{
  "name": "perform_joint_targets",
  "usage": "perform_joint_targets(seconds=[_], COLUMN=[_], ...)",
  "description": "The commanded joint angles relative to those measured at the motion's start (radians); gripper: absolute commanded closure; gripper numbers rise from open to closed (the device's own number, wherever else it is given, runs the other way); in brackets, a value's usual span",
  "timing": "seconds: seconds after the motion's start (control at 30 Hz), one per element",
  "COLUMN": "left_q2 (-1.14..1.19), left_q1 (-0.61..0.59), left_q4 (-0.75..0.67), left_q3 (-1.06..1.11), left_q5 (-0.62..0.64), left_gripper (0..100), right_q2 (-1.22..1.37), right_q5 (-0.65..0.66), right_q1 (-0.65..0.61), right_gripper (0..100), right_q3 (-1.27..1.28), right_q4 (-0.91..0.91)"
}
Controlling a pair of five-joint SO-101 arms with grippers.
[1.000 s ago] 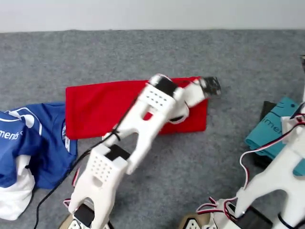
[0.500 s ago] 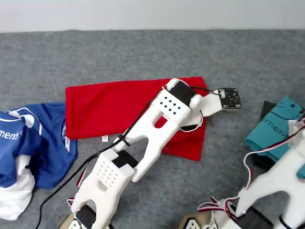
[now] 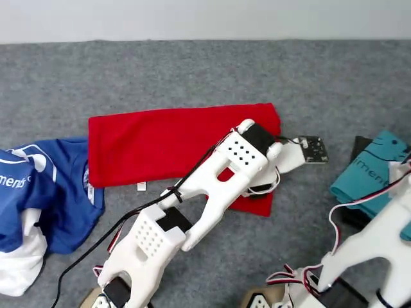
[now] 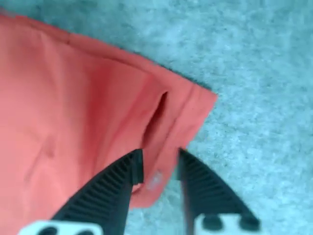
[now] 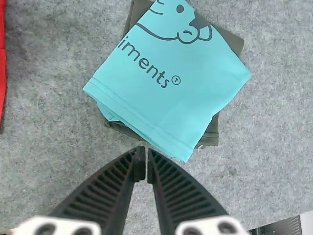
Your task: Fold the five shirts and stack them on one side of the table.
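The red shirt point(image 3: 160, 144) lies as a long folded strip across the middle of the table. My left arm point(image 3: 212, 186) stretches over its right end. My left gripper point(image 4: 159, 161) is opening at the red shirt point(image 4: 73, 107) near its corner, with fabric between the black fingers point(image 4: 124, 171). That corner hangs toward the table's front edge in the high view. My right gripper point(image 5: 145, 164) is shut on nothing, just off the edge of a folded teal shirt point(image 5: 171, 73). The teal shirt lies on a folded dark shirt point(image 5: 227, 41).
A crumpled blue shirt point(image 3: 45, 186) lies at the left, partly over a white shirt point(image 3: 19, 266). The teal shirt point(image 3: 372, 173) and the dark shirt under it sit at the right edge beside the right arm point(image 3: 379, 237). Grey carpet point(image 3: 192, 70) covers the table.
My left arm has swung right and toward the table's front, dragging the red shirt's right corner with it so that corner now juts forward. The right arm has stayed put.
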Motion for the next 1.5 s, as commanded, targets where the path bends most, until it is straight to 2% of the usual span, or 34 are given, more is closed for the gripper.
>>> perform_joint_targets(seconds=[0.0, 0.23, 0.43, 0.9, 1.1, 1.33, 1.47], left_q2=[-0.002, 0.137, 0.106, 0.021, 0.02, 0.028, 0.032], left_q1=[-0.018, -0.061, -0.078, -0.069, -0.051, -0.055, -0.057], left_q4=[-0.064, -0.095, -0.12, -0.08, -0.031, -0.003, -0.011], left_q3=[0.002, 0.004, -0.007, -0.024, -0.024, -0.147, -0.148], left_q5=[0.015, 0.015, 0.012, 0.017, 0.017, 0.014, -0.008], left_gripper=[84, 85, 99, 98, 91, 91, 91], right_q2=[-0.033, -0.033, -0.033, -0.028, -0.028, -0.033, -0.033], right_q5=[-0.005, -0.005, -0.005, -0.005, -0.008, -0.008, -0.009], right_q1=[0.004, 0.008, 0.008, 0.007, 0.007, 0.008, 0.008], right_gripper=[98.4, 98.4, 98.4, 98.4, 98.4, 98.4, 98.4], right_q3=[-0.003, -0.003, -0.003, -0.003, -0.003, -0.003, -0.003], right_q4=[0.038, 0.038, 0.038, 0.038, 0.038, 0.038, 0.038])
